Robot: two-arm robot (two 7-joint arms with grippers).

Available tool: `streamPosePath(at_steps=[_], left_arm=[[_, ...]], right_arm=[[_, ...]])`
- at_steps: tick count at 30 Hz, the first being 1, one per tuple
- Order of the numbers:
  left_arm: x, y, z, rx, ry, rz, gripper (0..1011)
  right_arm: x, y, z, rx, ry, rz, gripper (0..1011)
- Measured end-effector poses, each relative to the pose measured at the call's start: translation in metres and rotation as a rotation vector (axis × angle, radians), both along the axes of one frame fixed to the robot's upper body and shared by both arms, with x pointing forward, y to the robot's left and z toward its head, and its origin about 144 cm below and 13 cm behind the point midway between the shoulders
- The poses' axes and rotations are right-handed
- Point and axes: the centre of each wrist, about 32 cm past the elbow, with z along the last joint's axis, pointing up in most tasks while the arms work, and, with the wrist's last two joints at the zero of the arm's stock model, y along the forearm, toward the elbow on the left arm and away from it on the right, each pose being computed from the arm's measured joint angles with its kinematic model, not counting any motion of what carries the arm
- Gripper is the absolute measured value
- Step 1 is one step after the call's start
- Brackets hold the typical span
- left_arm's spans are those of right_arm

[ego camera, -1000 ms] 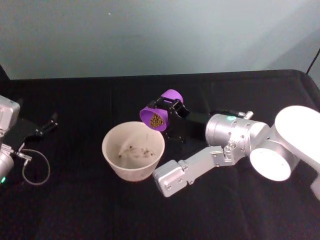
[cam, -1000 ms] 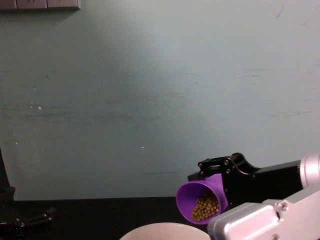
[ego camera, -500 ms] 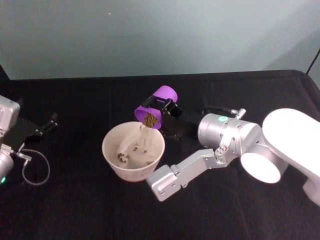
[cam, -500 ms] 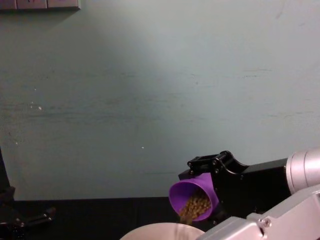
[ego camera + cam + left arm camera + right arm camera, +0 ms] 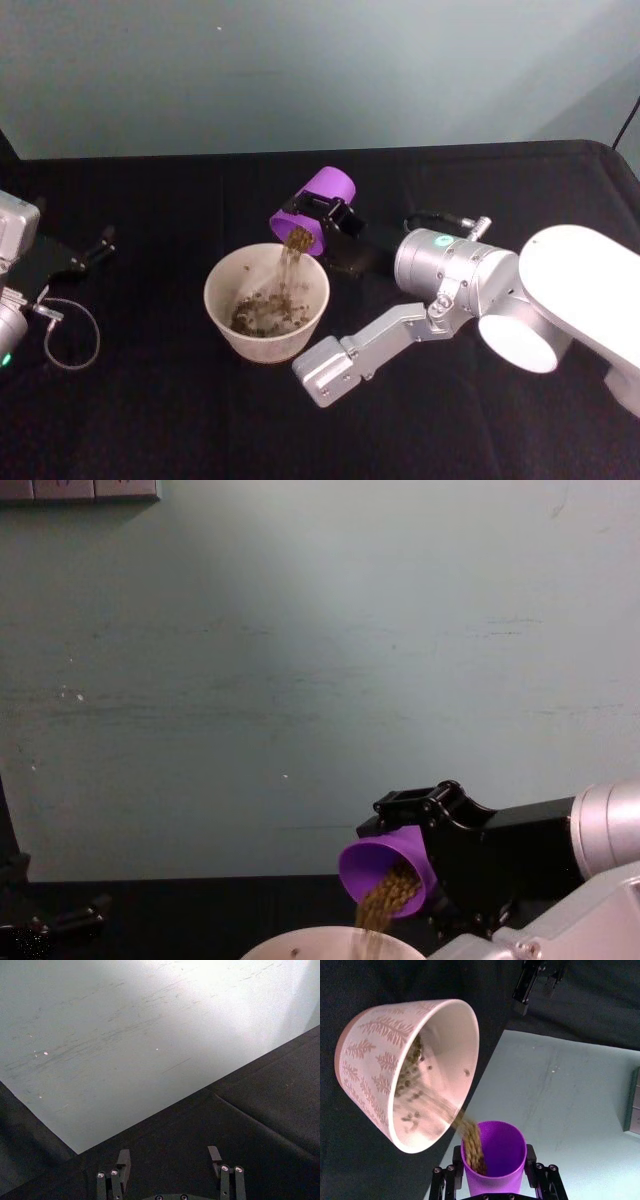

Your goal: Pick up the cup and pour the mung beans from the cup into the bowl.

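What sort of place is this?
Probably a lab test bench: black-draped table, bare wall, right gripper pouring beans from cup into bowl, left gripper parked at left.

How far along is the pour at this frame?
Done: the right gripper holds the cup lifted and tipped over the bowl. In hand: mung beans stream from its mouth into the bowl, where some lie. Left: beans in the cup to empty. The left gripper is parked, open, far left.

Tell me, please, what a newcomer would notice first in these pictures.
The purple cup, tipped in the right gripper above the table, stands out first, with a stream of mung beans falling from its mouth into the white bowl below. The left gripper lies open at the table's left edge.
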Motion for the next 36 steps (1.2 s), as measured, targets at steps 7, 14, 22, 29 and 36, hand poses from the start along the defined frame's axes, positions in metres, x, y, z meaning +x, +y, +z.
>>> streamPosePath(at_steps=[7, 14, 22, 29, 36], left_arm=[[0.000, 0.000, 0.000, 0.000, 0.000, 0.000, 1000], [0.000, 0.000, 0.000, 0.000, 0.000, 0.000, 1000], [0.000, 0.000, 0.000, 0.000, 0.000, 0.000, 1000], [0.000, 0.000, 0.000, 0.000, 0.000, 0.000, 1000], [0.000, 0.000, 0.000, 0.000, 0.000, 0.000, 1000]], right_arm=[[-0.002, 0.002, -0.001, -0.027, -0.042, 0.003, 723], [-0.004, 0.004, -0.001, -0.063, -0.087, 0.009, 723], [-0.007, 0.005, -0.002, -0.100, -0.143, 0.020, 723], [-0.009, 0.006, -0.004, -0.165, -0.227, 0.036, 723], [-0.012, 0.008, -0.003, -0.201, -0.286, 0.048, 724]])
